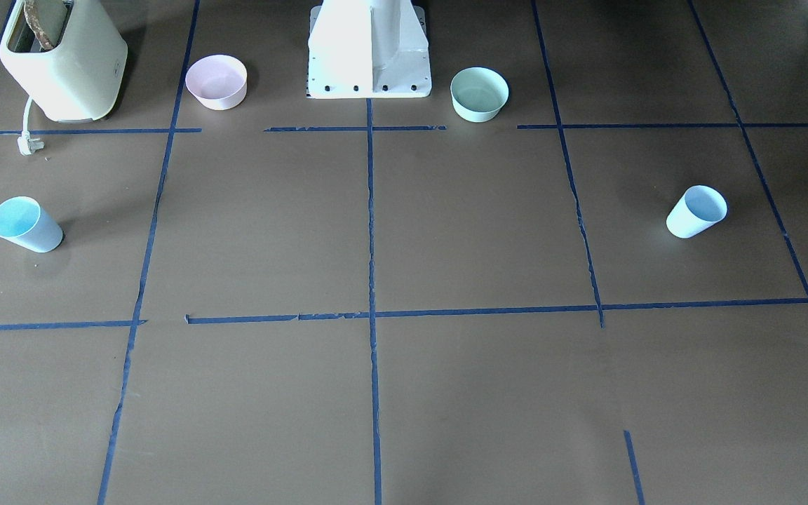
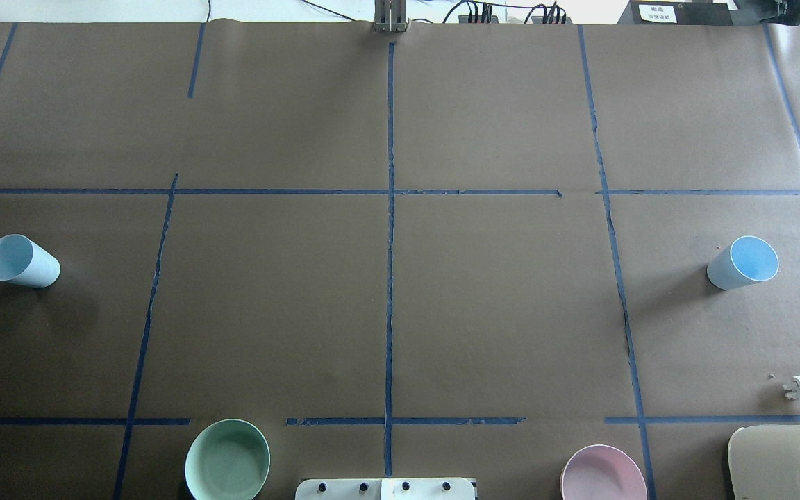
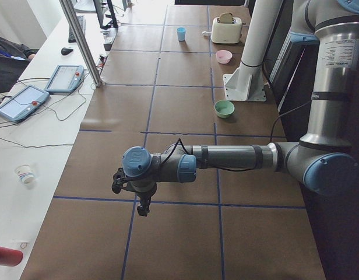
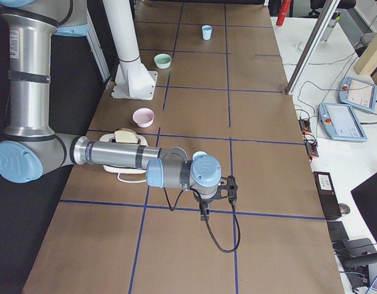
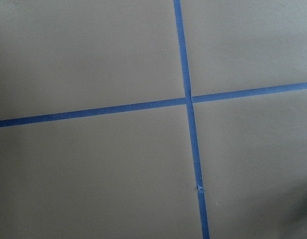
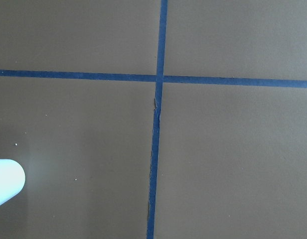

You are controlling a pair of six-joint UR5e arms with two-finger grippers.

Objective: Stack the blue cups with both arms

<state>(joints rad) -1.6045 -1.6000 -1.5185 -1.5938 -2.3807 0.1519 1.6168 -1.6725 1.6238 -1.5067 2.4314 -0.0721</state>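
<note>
Two pale blue cups stand upright and far apart on the brown table. One cup (image 2: 21,260) is at the overhead view's left side and shows at the front view's right (image 1: 696,212). The other cup (image 2: 744,262) is at the overhead view's right side and at the front view's left (image 1: 25,224). No arm shows in those two views. My left gripper (image 3: 120,182) and right gripper (image 4: 230,187) show only in the side views, held above the table's ends, and I cannot tell whether they are open or shut. Both wrist views show bare table with crossed blue tape.
A pink bowl (image 2: 603,476) and a mint-green bowl (image 2: 227,460) sit near the white pedestal (image 1: 369,49). A cream toaster (image 1: 64,63) with its loose plug (image 1: 27,144) stands by the pink bowl. A pale rounded shape (image 6: 6,181) shows at the right wrist view's left edge.
</note>
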